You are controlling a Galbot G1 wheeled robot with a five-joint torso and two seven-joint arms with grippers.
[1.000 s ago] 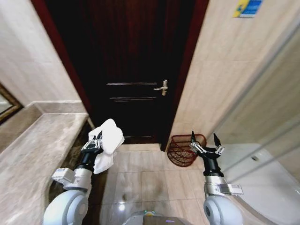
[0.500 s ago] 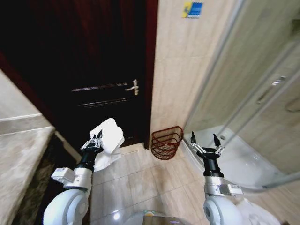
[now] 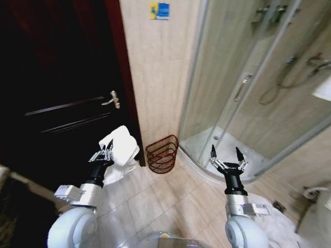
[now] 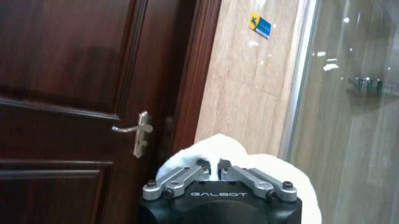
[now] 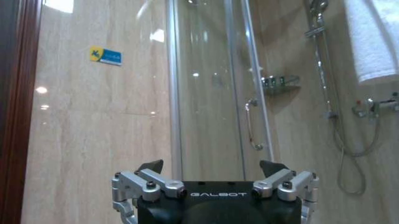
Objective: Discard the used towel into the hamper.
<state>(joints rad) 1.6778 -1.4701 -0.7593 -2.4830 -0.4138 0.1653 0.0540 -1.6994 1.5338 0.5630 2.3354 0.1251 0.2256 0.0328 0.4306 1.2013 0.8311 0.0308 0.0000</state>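
On the far left stands a dark wooden door [image 3: 57,98] with a silver lever handle [image 3: 112,99]. In front of it the left gripper [image 3: 102,153] is raised above the tiled floor [image 3: 155,201], its fingers closed tight on a white towel [image 3: 122,150] that bunches up over and beyond the fingertips. In the left wrist view the black gripper body carries the word "GALBOT" in pale letters, with the towel [image 4: 249,163] bulging behind it. To the right of the door frame, on the beige tiled wall [image 3: 155,77], sits a small blue and yellow sticker [image 3: 159,10] — its writing is too small to read. Below it, on the floor against the wall, is the hamper [image 3: 162,154], a red-brown wire basket just beside the curved glass shower enclosure [image 3: 243,88]. Further right, the right gripper [image 3: 225,156] is held up with its fingers spread wide and nothing between them — the right wrist view shows "GALBOT" on it too.
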